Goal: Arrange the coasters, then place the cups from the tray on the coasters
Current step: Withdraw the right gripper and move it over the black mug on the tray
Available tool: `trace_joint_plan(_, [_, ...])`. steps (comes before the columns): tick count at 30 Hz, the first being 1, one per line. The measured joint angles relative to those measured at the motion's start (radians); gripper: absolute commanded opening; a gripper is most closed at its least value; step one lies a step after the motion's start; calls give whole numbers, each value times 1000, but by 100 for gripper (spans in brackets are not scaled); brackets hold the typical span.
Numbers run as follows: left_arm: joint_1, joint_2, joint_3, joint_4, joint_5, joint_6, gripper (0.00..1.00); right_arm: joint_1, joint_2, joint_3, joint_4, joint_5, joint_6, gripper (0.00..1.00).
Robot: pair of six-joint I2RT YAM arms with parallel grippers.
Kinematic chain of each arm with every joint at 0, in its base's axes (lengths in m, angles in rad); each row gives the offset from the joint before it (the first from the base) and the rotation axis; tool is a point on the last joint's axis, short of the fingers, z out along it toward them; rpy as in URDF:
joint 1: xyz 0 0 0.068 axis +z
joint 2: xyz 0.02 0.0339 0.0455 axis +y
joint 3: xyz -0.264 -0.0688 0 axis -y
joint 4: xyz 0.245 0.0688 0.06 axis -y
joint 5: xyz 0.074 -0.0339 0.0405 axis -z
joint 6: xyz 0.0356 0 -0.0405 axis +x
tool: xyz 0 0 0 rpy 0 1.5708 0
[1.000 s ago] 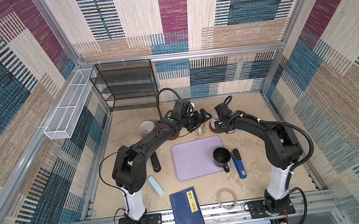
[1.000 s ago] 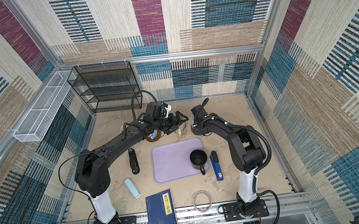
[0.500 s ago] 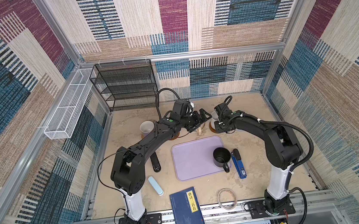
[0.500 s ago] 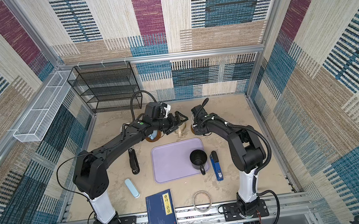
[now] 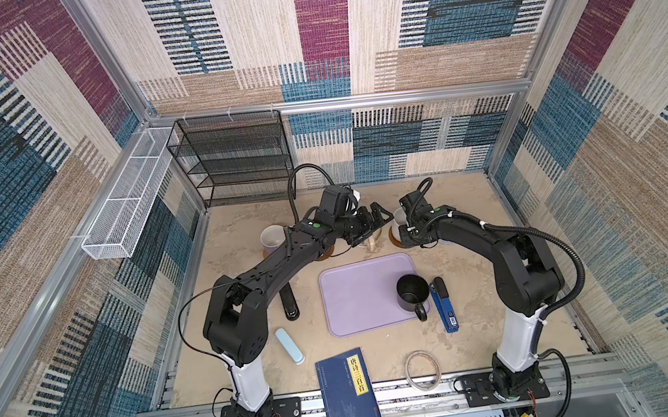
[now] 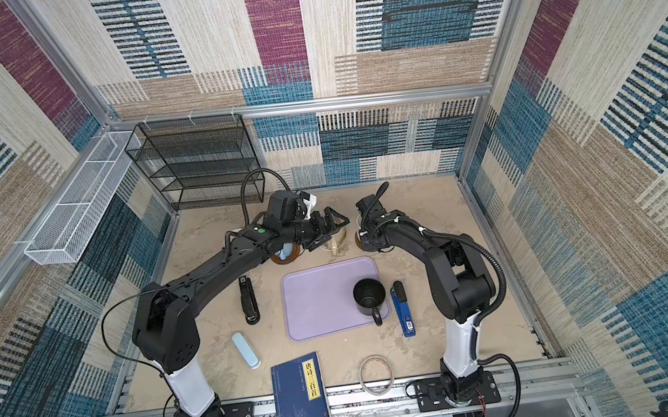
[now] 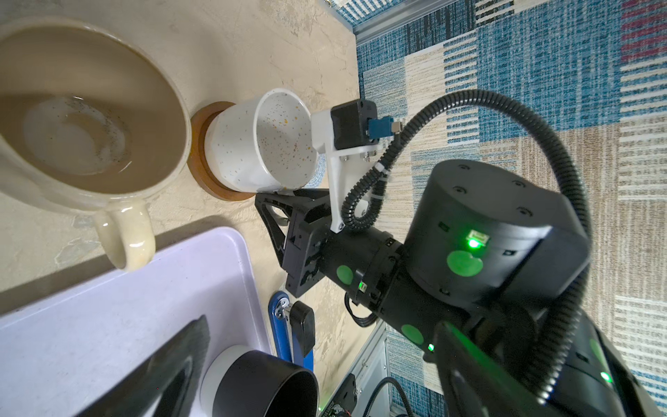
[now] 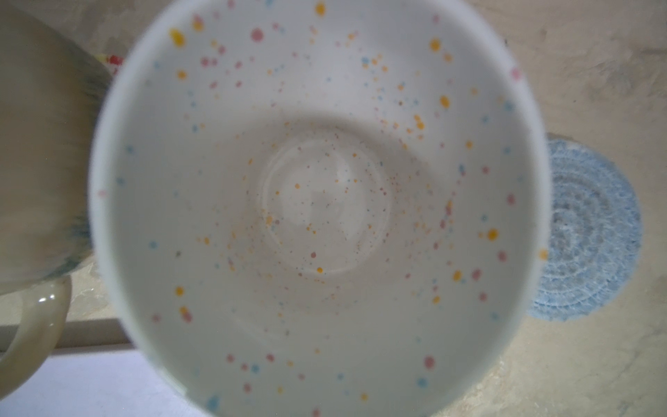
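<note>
The left gripper point(image 5: 377, 224) hangs over the beige mug point(image 5: 371, 242), just above the middle of the frame. Its jaws are spread wide with nothing between them.

Over to the right gripper point(image 7: 281, 196): it's tight against the speckled white mug point(image 7: 260, 144). From the left wrist camera its black fingers crowd the mug's side, and I cannot tell whether the jaws are pinching it or standing apart. That mug is upright on a dark wood coaster point(image 7: 202, 173), whose rim shows around its base. My right wrist camera looks straight down into the mug. The grey-blue woven coaster point(image 8: 592, 231) lies bare on the counter point(image 5: 468, 192) just beside it.

The beige mug stands upright next to the speckled one, handle toward the tray point(image 5: 357, 295). In both top views the tray lies in the lower middle. The black mug point(image 5: 411, 294) stands at its right edge, handle pointing to the lower edge of the frame.

A pale lilac mug point(image 5: 272, 238) stands upright left of centre, beside the left arm. In a top view a light blue mug point(image 6: 286, 251) peeks out from under that arm.
</note>
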Motion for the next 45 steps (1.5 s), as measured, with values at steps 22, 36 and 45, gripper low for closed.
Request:
trace_joint_plan(22, [0, -234, -169, 15, -55, 3, 100, 9, -371, -79, 8, -23, 12, 100])
trace_joint_plan(36, [1, -479, -359, -37, -43, 12, 99, 14, -725, -313, -36, -296, 99, 97])
trace_joint_plan(45, [-7, -531, -468, -69, 52, 19, 100, 177, -743, -397, -182, -328, 177, 97])
